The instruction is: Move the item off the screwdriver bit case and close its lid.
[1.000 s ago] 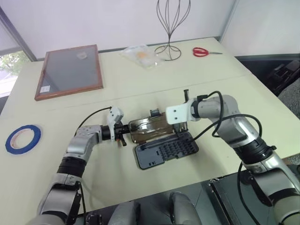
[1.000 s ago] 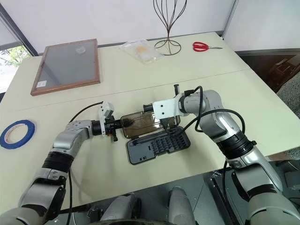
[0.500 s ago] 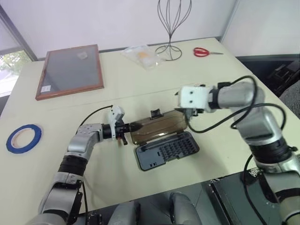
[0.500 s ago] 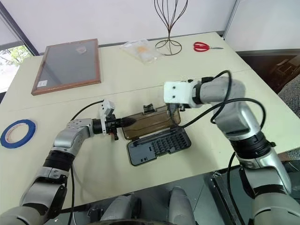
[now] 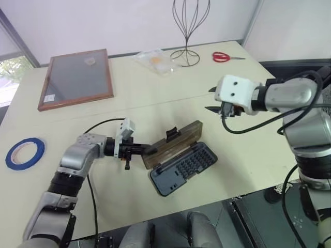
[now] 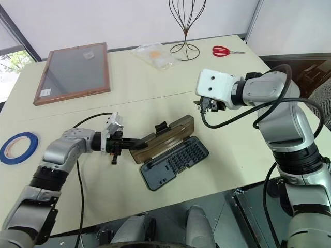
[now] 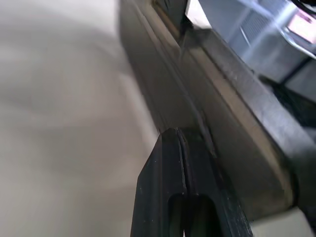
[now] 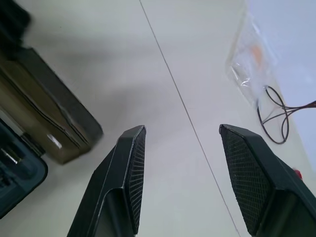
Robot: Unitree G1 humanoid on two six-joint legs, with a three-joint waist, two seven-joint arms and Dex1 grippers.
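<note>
Blue tape roll (image 5: 25, 153) flat near left edge of worktop (image 5: 155, 93), well clear of screwdriver bit case (image 5: 183, 168) at centre; likely light and rigid. Left gripper (image 5: 135, 151), jaws pressed together with nothing between them, tip against left end of half-raised smoky lid (image 5: 173, 144); thin, slick hinged plastic, probably best pushed on its upper face near latch tab (image 5: 171, 135). Right gripper (image 5: 220, 106) aloft right of case, jaws part open and empty; bare worktop all round case, front edge close.

Even bright daylight, soft shadows, wrist views blurred.
</note>
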